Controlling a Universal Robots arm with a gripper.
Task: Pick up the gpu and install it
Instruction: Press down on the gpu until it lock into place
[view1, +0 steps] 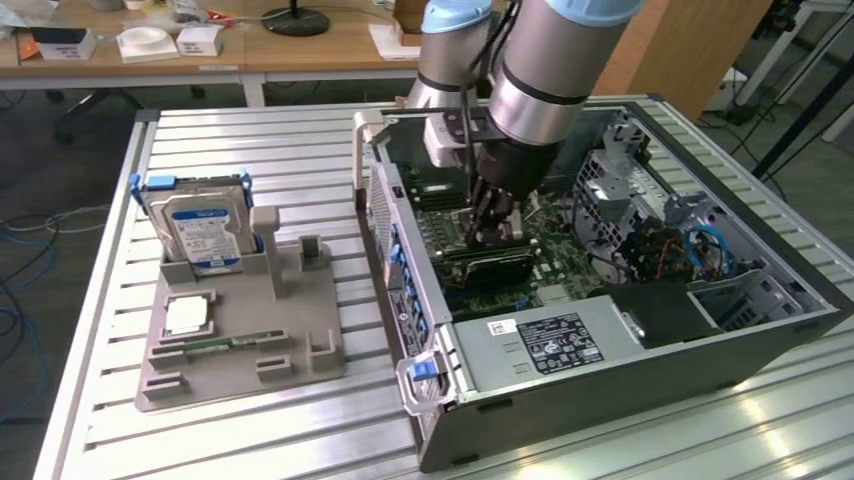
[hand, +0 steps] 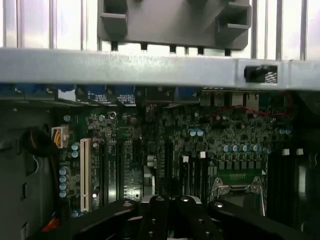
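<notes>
We're looking at the slatted metal desk (view1: 267, 140), and on it the big open computer case (view1: 747, 330) lies on its side with its motherboard (view1: 561, 265) exposed. The Universal Robots arm (view1: 554, 60) comes down from above straight into that case, so the work is clearly in the install stage rather than the pick-up stage. On the exterior view's left sits the grey parts holder (view1: 240, 340), and the hard drive (view1: 200, 230) with its blue-white label stands upright in it, with a small narrow green memory stick (view1: 220, 345) lying low in the holder; we see no long dark card left there, so we judge the pick-up done. Down at the arm's end, the tool (view1: 494, 222) is clenched tight, its black fingers (hand: 160, 212) pressed together over the board in the wrist view. Just below it in the exterior view lies a dark flat card, the gpu (view1: 487, 268), down among the expansion slots (hand: 125, 170) of the motherboard, running along the slot line. Whether the tool is gripping the card's edge or only pushing on it we cannot tell, since the contact point is hidden. We'd judge the card to be at the slot and close to seated; whether it is fully home in the connector the pictures don't show us.
</notes>
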